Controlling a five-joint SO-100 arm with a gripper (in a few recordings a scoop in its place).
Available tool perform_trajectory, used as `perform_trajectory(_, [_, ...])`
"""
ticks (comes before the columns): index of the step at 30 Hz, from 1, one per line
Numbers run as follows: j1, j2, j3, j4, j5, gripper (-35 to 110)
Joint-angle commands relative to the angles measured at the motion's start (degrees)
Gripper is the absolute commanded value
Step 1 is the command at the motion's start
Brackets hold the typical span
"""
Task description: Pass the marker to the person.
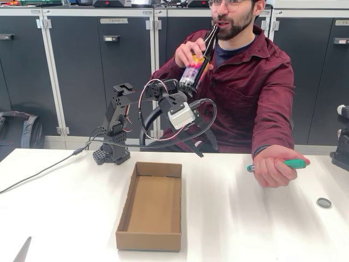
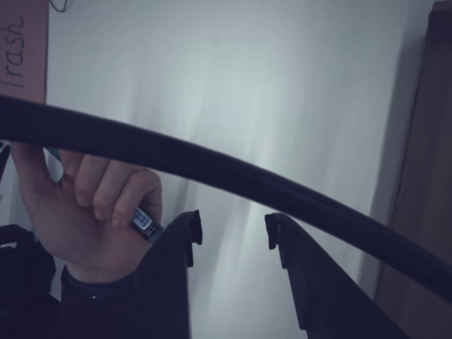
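Marker (image 1: 289, 163) in person's fist (image 1: 272, 169) on table (image 1: 245, 229), tool (image 2: 233, 233) empty, parted, cable (image 2: 233, 176) across it, cardboard box (image 1: 151, 207) nearby.

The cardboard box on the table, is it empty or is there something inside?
Empty. In the fixed view the cardboard box lies open-topped and its bare brown floor shows wall to wall. The marker is outside it, in the person's hand.

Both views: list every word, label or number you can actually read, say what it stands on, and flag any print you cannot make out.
"Trash": handwritten, turned on its side, on the brown cardboard at the wrist view's top-left edge.
Cabinet label, fixed view: too small and blurred to read.
Bottle label, fixed view: colourful, no readable text.
Marker in the person's hand, wrist view: printed barcode-like patch, too blurred to read.
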Motion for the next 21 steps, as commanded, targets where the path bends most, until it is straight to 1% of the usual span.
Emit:
perform_trajectory(1, [0.62, 5.36, -0.7, -0.88, -0.7, 19])
perform_trajectory(21, [1.58, 6.42, 1.23, -1.41, -0.53, 19])
